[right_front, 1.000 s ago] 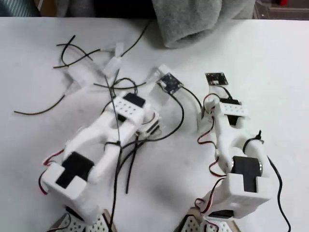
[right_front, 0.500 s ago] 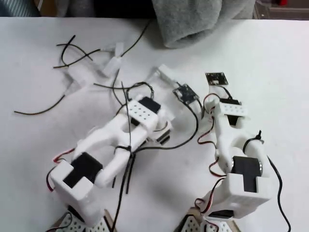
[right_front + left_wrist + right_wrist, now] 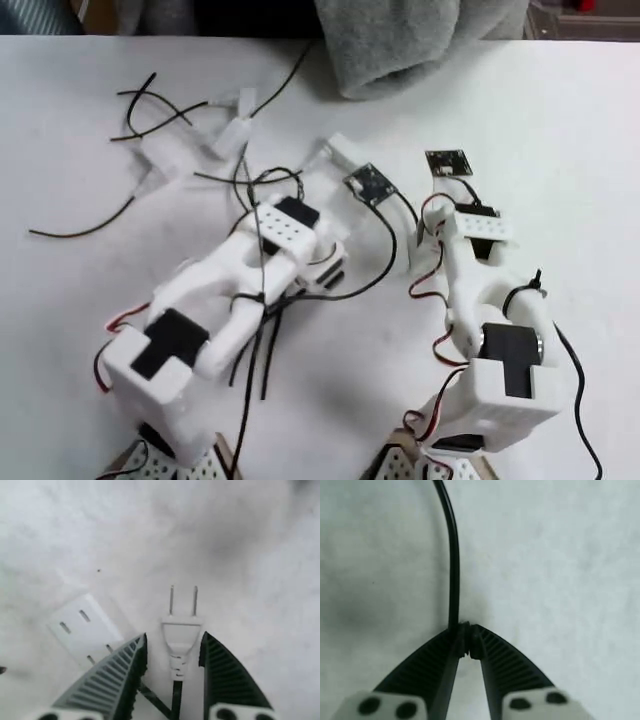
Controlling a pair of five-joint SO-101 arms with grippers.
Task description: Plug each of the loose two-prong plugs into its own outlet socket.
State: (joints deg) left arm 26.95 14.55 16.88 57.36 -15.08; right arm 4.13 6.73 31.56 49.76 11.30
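My left gripper [image 3: 172, 647] is open around a white two-prong plug [image 3: 181, 632], whose prongs point away over the white table. A white outlet socket [image 3: 84, 628] with slots lies just beside one finger [image 3: 117, 672], off to the side of the prongs. From above, the left gripper [image 3: 325, 268] sits mid-table under tangled black cables. My right gripper [image 3: 468, 647] is shut and low over the table. A black cable [image 3: 451, 555] runs up to one fingertip; whether it is pinched I cannot tell. In the high view the right gripper [image 3: 416, 255] stays right of the centre.
Other white outlet blocks [image 3: 235, 135] and loose black wires [image 3: 150, 105] lie at the back left. Two small black boards [image 3: 367, 183] [image 3: 448, 162] sit ahead of the arms. A grey cloth [image 3: 400, 45] hangs over the far edge.
The left arm swung right, then came back a little to the left with its cable. The nearer black board shifted right and back with it. The right arm kept still.
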